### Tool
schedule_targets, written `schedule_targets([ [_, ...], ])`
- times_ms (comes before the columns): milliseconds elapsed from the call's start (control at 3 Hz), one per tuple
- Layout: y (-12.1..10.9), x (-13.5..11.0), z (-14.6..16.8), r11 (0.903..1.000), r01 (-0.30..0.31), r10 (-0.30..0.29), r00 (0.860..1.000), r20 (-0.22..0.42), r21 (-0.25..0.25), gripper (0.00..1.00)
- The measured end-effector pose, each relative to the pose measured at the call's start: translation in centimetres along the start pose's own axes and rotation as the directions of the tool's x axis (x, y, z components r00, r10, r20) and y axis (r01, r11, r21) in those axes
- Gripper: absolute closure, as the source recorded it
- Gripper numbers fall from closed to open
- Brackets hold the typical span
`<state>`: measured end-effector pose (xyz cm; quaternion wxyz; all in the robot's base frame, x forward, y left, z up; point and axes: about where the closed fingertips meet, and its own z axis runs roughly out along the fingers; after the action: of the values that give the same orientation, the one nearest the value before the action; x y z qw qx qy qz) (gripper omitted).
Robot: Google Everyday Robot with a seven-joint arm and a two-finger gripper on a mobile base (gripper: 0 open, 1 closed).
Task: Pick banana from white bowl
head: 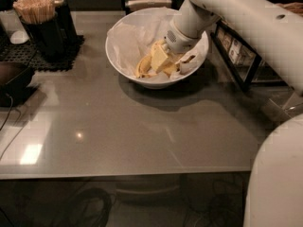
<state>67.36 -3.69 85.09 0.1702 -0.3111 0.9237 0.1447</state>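
The white bowl [124,56] stands at the back middle of the grey table, lined with crumpled white paper. A curved yellow banana [143,66] with brown spots lies low in the bowl, towards its front. My gripper [159,58] reaches down into the bowl from the upper right and sits just right of and above the banana, touching or nearly touching it. A brown-tipped yellow piece [189,59] shows at the bowl's right side, partly hidden behind the gripper. I cannot tell one banana from a second one here.
A black holder with wooden sticks [38,20] stands on a black mat at the back left. A dark tray [12,77] sits at the left edge. A dark rack [236,56] stands to the right of the bowl. My white arm [246,18] crosses the upper right.
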Motion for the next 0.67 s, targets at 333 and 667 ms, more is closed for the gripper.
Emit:
schedule_targets([
  [333,0.9,0.7,-3.7,0.9945,0.104,-0.104,0.994,0.04,0.001,1.0],
  [667,2.1,2.4,-8.4,0.9686,0.249,-0.249,0.968,0.038,0.005,1.0],
])
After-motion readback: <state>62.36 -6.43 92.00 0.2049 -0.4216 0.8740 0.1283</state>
